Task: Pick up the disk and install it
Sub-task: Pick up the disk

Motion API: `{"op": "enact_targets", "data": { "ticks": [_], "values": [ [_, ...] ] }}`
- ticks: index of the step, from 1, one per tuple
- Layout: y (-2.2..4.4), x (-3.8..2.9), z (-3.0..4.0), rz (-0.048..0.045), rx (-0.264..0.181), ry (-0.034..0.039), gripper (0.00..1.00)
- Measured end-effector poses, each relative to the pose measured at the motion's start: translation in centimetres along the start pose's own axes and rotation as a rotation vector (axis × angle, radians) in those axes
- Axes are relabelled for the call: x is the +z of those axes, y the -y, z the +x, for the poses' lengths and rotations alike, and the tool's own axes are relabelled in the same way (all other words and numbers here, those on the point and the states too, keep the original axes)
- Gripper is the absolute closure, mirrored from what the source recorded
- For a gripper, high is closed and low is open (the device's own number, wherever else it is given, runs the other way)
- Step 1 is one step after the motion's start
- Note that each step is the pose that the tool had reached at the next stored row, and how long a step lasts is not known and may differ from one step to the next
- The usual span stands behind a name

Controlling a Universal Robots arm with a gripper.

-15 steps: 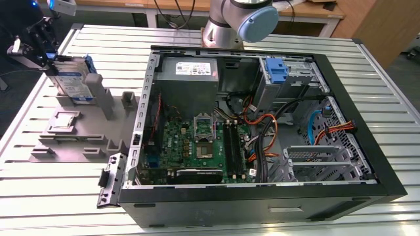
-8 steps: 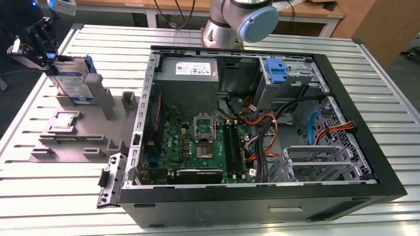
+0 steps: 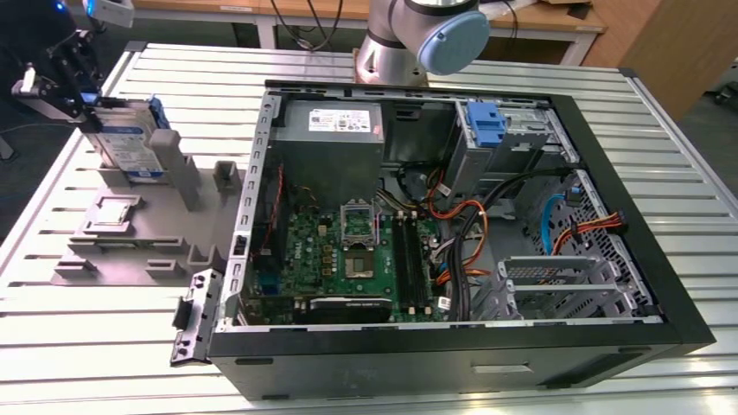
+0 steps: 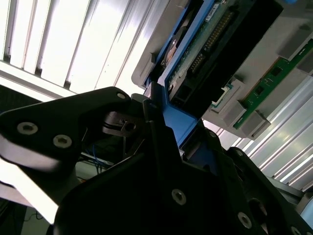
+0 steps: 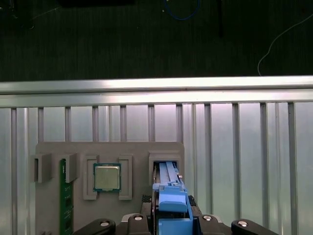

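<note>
Early stage: pickup is under way, install not done. The disk (image 3: 124,138) stands on edge in the upright slot (image 5: 166,161) of the grey fixture tray (image 3: 127,252), out on the slatted table (image 3: 104,363) at the exterior view's left, well apart from the open computer case (image 3: 461,367). The gripper (image 4: 176,122) is at the disk's upper end, fingers closed around the blue bracket (image 5: 172,198), so it reads as a grip on the drive (judged from both wrist views; the contact faces themselves are hidden). The disk's lower end seems to reach into the slot, so it does not look lifted clear yet. Also on the tray: a processor chip (image 5: 106,177) and a green memory stick (image 5: 63,196), both beside the disk slot and untouched. Inside the case the blue latch (image 3: 485,121) lies flat on top of the drive bay with no drive in it, so carry and seating are all left
</note>
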State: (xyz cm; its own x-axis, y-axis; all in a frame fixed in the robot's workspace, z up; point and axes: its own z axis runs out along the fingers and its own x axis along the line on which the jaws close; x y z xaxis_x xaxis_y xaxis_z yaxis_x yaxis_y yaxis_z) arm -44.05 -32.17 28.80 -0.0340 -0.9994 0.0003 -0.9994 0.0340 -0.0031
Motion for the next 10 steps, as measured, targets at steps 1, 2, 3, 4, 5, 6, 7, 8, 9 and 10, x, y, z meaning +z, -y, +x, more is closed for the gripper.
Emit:
{"op": "enact_targets", "data": {
  "ticks": [1,2,3,4,5,6,7,8,9,10],
  "values": [
    [0.0,-0.03,0.0,0.0,0.0,0.0,0.63],
    [0.0,-0.06,0.0,0.0,0.0,0.0,0.63],
    [0.0,-0.08,0.0,0.0,0.0,-0.0001,0.63],
    [0.0,-0.11,0.0,0.0001,0.0,-0.0002,0.63],
    [0.0,-0.15,0.0,-0.0001,0.0,-0.0003,0.63],
    [0.0,-0.19,0.0,-0.0001,0.0,-0.0004,0.63],
    [0.0,-0.23,0.0,-0.0001,0.0,-0.0004,0.63],
    [0.0,-0.27,0.0,-0.0001,0.0,-0.0004,0.63],
    [0.0,-0.3,0.0,0.0,0.0,-0.0004,0.63],
    [0.0,-0.34,0.0,0.0001,0.0,-0.0005,0.63]
  ]
}}
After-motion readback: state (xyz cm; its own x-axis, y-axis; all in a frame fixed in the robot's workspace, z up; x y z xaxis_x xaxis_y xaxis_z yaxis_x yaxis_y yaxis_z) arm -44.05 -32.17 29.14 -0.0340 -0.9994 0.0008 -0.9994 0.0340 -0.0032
